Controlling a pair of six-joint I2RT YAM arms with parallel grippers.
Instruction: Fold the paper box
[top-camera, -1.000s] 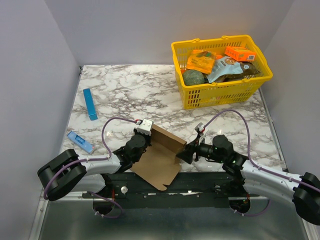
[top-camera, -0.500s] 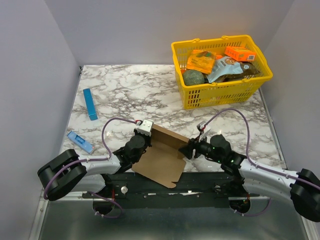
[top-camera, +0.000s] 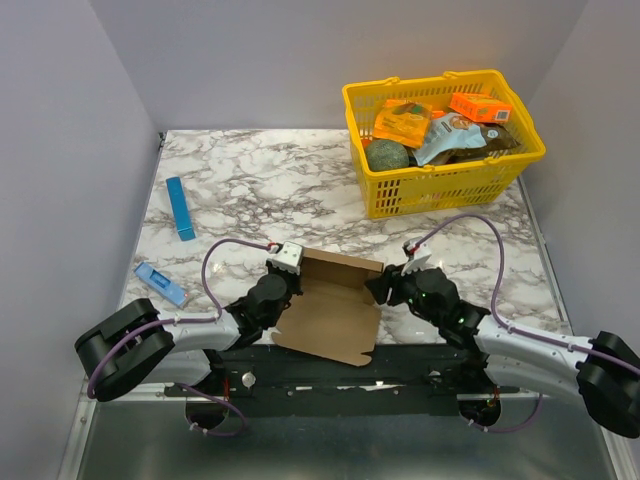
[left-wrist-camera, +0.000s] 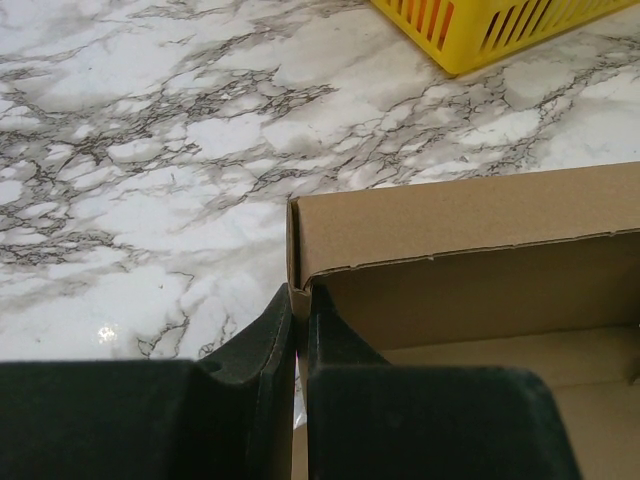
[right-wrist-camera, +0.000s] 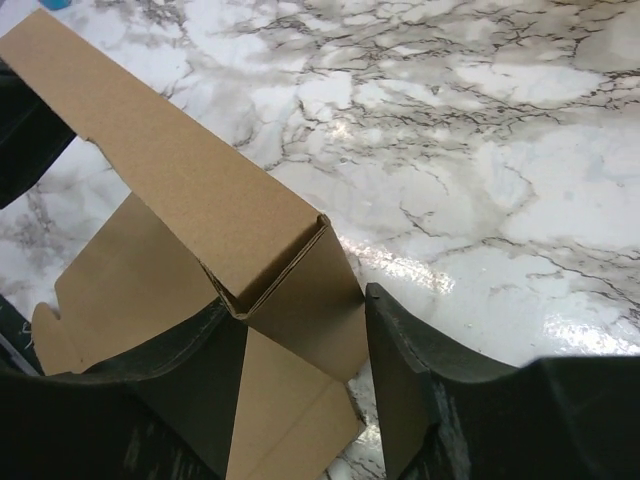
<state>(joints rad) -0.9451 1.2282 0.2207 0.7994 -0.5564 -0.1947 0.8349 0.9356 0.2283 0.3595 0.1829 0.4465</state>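
Observation:
The paper box (top-camera: 330, 318) is a brown cardboard sheet held up above the table's near edge between my arms, its back wall (top-camera: 342, 265) folded upright. My left gripper (top-camera: 287, 287) is shut on the box's left end. In the left wrist view its fingers (left-wrist-camera: 270, 330) pinch the thin side wall just below the back left corner (left-wrist-camera: 296, 215). My right gripper (top-camera: 378, 287) is open at the right end. In the right wrist view the gripper (right-wrist-camera: 295, 300) straddles the folded side flap (right-wrist-camera: 310, 300), one finger inside the box and the other finger (right-wrist-camera: 395, 350) outside, by the flap's edge.
A yellow basket (top-camera: 440, 188) with orange packets and other goods stands at the back right. A thin blue strip (top-camera: 180, 208) and a small blue object (top-camera: 160, 284) lie on the marble at the left. The table's near edge runs just under the box.
My right gripper has moved sideways around the box's right end flap and its jaws have narrowed. The box has swung square to the table edge. The left grip has held.

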